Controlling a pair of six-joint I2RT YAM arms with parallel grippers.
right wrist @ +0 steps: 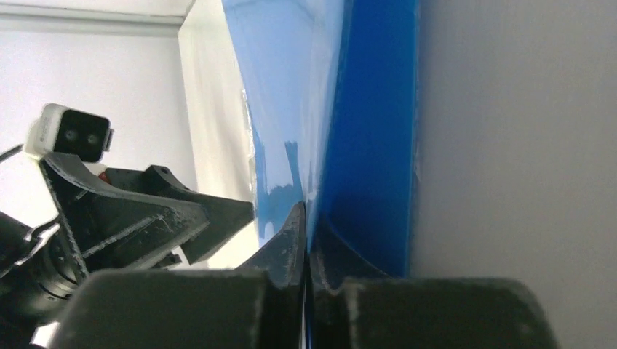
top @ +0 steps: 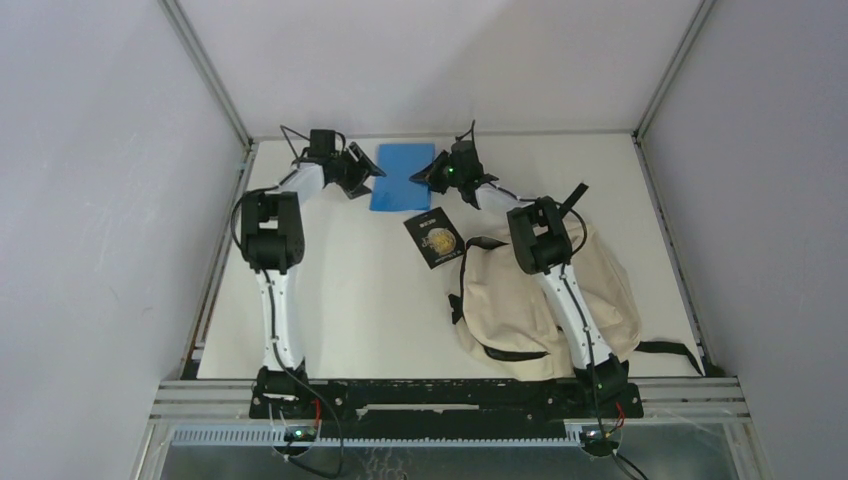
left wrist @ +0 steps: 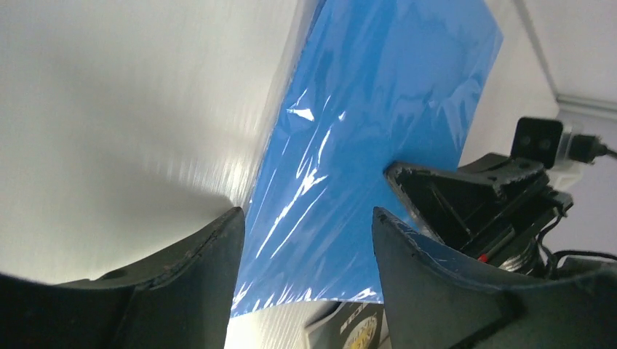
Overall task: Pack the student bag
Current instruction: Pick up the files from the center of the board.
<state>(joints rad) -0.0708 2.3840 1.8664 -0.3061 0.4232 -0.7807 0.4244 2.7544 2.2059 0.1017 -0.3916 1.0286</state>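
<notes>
The student bag (top: 497,305) slumps at the table's (top: 350,300) near right corner, soft and limp (a strap or zipper rim looks the surest hold); its contents are hidden. A black booklet (top: 434,238) lies just beyond. At the far edge the right gripper (right wrist: 307,236) pinches a blue folder (top: 402,170); the left gripper (left wrist: 308,218) gapes opposite.

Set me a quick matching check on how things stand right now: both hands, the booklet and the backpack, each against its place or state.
Column one:
1. left hand
2. right hand
3. black booklet
4. backpack

Column two:
A. lies partly under the right arm
B. closed on one edge of the blue folder
C. open, at the folder's opposite edge
D. lies flat between folder and backpack

Pairs: 1-C, 2-B, 3-D, 4-A
</notes>
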